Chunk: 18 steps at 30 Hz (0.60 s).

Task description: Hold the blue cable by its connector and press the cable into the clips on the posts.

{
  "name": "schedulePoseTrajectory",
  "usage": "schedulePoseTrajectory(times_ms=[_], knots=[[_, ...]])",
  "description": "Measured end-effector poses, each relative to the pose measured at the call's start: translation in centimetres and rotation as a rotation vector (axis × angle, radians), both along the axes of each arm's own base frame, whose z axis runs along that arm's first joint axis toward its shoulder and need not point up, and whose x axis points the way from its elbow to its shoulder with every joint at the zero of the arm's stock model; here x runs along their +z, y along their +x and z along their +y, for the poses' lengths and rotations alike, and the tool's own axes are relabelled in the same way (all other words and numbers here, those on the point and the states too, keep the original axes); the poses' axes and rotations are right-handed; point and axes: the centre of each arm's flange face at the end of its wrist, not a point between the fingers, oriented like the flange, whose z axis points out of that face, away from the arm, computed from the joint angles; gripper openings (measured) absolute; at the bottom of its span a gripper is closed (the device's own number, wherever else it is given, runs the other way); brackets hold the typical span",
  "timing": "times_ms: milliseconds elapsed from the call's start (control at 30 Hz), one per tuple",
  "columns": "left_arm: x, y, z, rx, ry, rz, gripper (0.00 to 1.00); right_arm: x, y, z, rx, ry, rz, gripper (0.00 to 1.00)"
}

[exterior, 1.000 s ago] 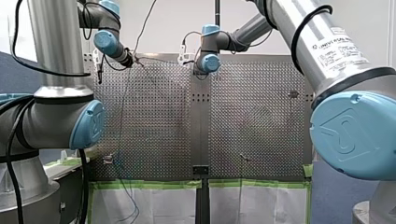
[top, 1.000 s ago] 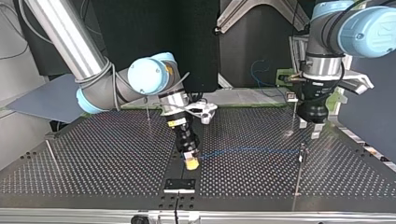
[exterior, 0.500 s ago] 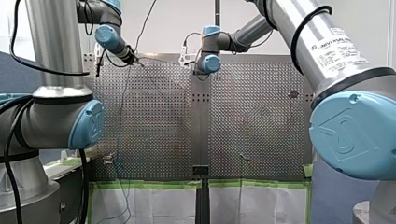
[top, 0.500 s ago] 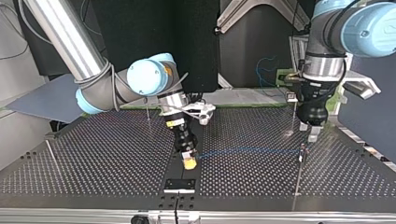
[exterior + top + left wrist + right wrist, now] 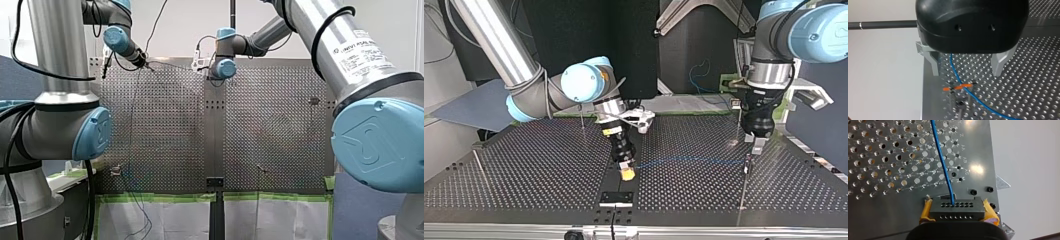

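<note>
In the right wrist view my right gripper (image 5: 956, 211) is shut on the dark connector (image 5: 957, 208), gripped between its yellow pads (image 5: 926, 209). The blue cable (image 5: 941, 157) leaves the connector over the perforated plate. In the top view the cable (image 5: 689, 160) runs level from my right gripper (image 5: 626, 172) to a thin post (image 5: 747, 165) under my left gripper (image 5: 754, 142). In the left wrist view my left gripper (image 5: 966, 73) is open. The cable (image 5: 958, 75) passes between its metal fingers (image 5: 934, 63) and down to an orange-marked clip (image 5: 959, 87) on the post.
More thin posts stand on the perforated table (image 5: 534, 165): one behind my right gripper (image 5: 582, 117), one at the top view's left (image 5: 479, 167), one behind my left gripper (image 5: 739, 117). A black plate (image 5: 616, 198) lies at the near edge. Spare cable (image 5: 701, 75) loops behind the table.
My left arm's wrist has risen a little and turned above the post. My right gripper has shifted very slightly with the connector. The spare cable loop has shifted.
</note>
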Motion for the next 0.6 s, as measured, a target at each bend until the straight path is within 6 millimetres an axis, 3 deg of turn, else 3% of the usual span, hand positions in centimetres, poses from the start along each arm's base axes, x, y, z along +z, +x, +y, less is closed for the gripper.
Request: schedulePoseTrajectory(times_ms=[367, 600], knots=[[-0.77, 0.4, -0.27, -0.005, -0.002, 0.022, 1.0, -0.14, 0.06, 0.07, 0.002, 0.004, 0.004, 0.0], [0.05, -0.18, -0.34, -0.002, -0.011, -0.002, 1.0, -0.2, 0.06, 0.12, 0.002, 0.007, 0.006, 0.0]])
